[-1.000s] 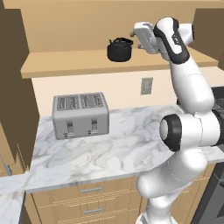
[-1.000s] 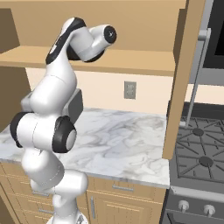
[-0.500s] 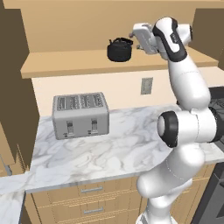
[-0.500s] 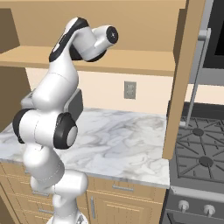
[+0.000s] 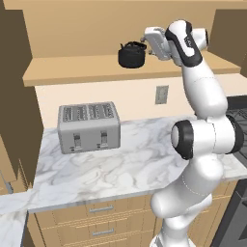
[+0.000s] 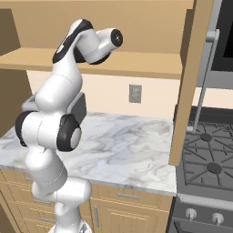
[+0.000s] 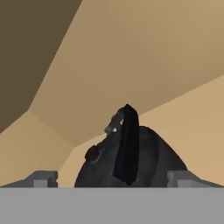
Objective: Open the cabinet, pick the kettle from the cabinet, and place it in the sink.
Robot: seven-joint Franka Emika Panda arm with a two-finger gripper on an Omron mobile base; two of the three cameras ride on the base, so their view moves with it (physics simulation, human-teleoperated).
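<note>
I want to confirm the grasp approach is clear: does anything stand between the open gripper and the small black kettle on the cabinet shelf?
Nothing visible does. The open gripper faces the small black kettle directly, fingertips on either side of it.

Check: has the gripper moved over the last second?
Yes, slightly: the gripper has edged closer to the kettle, which sits where it was on the cabinet shelf.

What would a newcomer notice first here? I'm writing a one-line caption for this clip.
The white arm reaching up into the open cabinet, its open gripper right beside the black kettle on the shelf. In the hand view the kettle sits close between the two fingertips. Below, a silver toaster stands on the marble counter against the wall.
</note>
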